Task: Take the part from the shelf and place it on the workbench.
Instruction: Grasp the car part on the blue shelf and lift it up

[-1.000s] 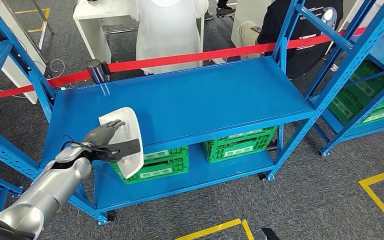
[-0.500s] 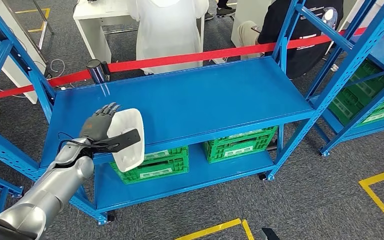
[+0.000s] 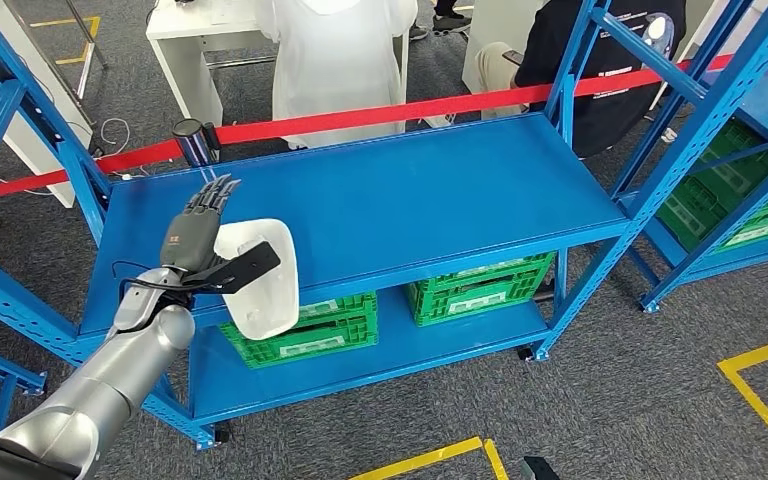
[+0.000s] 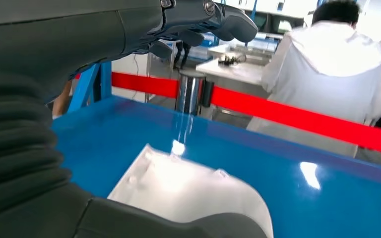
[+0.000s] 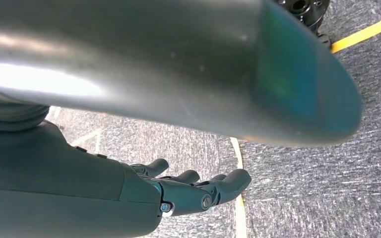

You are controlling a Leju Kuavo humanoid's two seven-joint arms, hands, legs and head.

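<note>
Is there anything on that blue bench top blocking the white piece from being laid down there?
Nothing visible does. The white part is held just above the front edge of the blue workbench top, in the left robot hand. The surface around and beyond the part looks bare all the way to the red barrier tape.

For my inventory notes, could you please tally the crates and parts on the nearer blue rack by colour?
Green crates: 4
White part: 1
Total: 5
</note>
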